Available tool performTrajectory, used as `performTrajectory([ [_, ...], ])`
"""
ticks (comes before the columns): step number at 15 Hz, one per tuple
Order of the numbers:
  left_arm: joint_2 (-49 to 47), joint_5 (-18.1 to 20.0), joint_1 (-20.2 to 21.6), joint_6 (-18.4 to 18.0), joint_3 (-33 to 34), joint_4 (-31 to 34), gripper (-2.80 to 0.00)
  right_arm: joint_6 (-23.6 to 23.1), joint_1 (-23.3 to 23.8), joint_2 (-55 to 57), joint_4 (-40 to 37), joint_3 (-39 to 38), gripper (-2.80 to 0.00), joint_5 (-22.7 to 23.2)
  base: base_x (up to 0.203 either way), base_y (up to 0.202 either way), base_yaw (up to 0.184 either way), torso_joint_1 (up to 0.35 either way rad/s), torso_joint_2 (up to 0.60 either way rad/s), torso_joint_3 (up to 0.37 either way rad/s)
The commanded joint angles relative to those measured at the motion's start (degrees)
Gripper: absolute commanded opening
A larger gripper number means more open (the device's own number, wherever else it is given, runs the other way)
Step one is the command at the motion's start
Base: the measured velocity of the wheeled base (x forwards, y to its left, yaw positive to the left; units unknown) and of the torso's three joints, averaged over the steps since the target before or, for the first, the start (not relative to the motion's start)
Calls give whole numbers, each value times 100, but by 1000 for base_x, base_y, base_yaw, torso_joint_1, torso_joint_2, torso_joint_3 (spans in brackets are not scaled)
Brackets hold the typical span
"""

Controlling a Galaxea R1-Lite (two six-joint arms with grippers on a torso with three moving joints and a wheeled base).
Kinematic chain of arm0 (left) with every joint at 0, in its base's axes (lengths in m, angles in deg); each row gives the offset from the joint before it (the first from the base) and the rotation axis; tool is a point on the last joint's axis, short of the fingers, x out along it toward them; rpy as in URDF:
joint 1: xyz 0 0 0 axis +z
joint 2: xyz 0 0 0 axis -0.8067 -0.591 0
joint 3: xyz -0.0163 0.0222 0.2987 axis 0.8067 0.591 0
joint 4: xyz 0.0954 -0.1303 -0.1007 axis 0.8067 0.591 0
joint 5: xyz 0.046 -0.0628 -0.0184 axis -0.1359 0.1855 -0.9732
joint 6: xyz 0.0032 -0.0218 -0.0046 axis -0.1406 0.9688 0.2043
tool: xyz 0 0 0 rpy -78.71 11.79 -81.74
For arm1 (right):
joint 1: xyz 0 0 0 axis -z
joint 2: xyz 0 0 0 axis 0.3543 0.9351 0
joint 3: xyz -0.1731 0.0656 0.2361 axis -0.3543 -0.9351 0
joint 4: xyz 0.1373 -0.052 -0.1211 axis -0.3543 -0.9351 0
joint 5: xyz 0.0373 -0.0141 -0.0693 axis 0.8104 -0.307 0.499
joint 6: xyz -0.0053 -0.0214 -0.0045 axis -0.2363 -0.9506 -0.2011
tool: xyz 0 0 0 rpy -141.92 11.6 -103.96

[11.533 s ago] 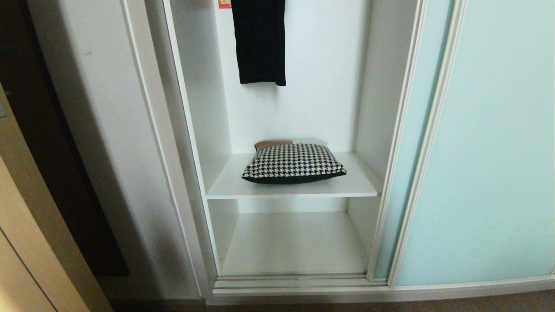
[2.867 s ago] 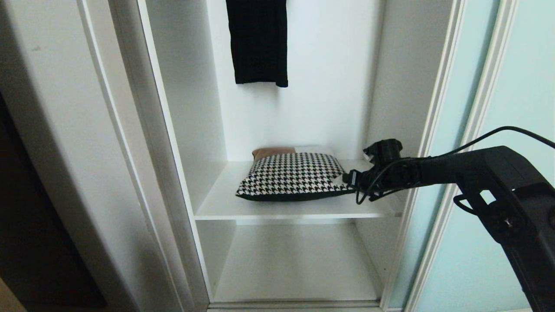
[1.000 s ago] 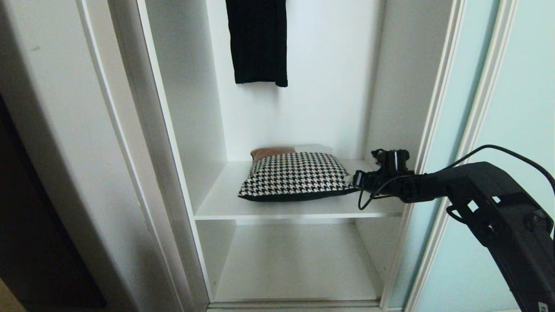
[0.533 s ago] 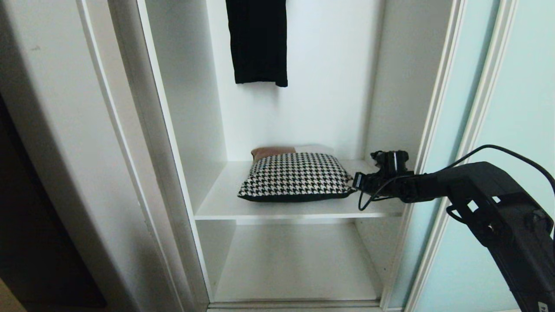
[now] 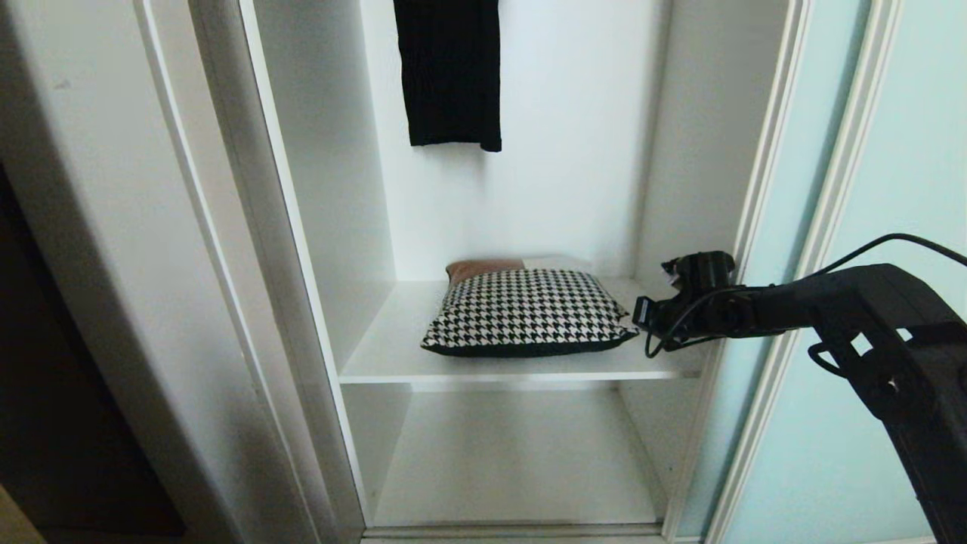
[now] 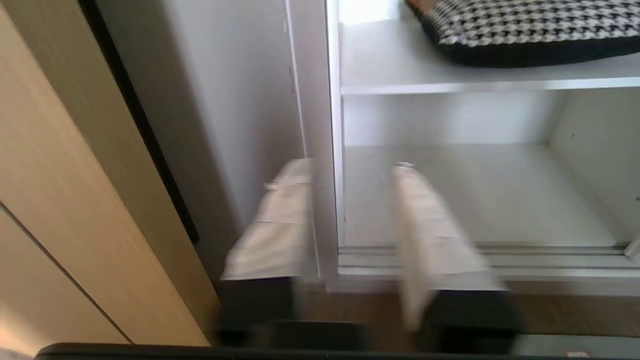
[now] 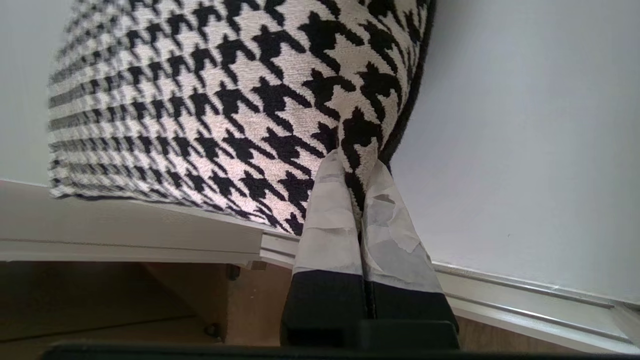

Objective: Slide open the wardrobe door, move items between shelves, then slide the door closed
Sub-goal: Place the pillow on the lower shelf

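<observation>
Cushion (image 5: 529,311) lies flat on the upper shelf (image 5: 393,332), houndstooth face up, its rust-brown and grey patches toward the back wall and its longer side running across the wardrobe. Right gripper (image 7: 359,170) has its taped fingers pressed together, pinching the cushion's right front corner. Left gripper (image 6: 350,200) hangs low before the wardrobe frame, fingers apart, holding nothing, heavily blurred. Sliding wardrobe door (image 5: 899,189) stands at right, cut off by the picture's edge.

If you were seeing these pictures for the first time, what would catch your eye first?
The houndstooth cushion on the upper shelf, its right corner pinched by the right hand. Above it hangs a black garment, and the aqua sliding door stands slid open on the right.
</observation>
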Motion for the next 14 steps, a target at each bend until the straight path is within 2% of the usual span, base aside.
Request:
performTrajectory([
  [1, -504, 2, -1, -29, -361, -43, 0, 7, 12, -120, 3, -204, -280, 3, 0, 0, 0, 0, 0, 0],
  [4, -1795, 35, -6, 1, -1074, -87, 0, -29, 77, -228, 23, -485, -280, 2, 0, 0, 0, 0, 0, 0],
  [9, -5330, 444, -55, 349, -2840, -766, 0, -180, 244, -438, 92, -807, -280, 10, 0, 0, 0, 0, 0, 0],
  [11, -6628, 605, -278, 665, -3660, -941, 0, -217, 245, -500, 147, -859, -280, 99, 0, 0, 0, 0, 0, 0],
  [14, -8391, 769, -857, 1402, -4822, -1103, 0, -225, 244, -570, 164, -876, -280, 115, 0, 0, 0, 0, 0, 0],
])
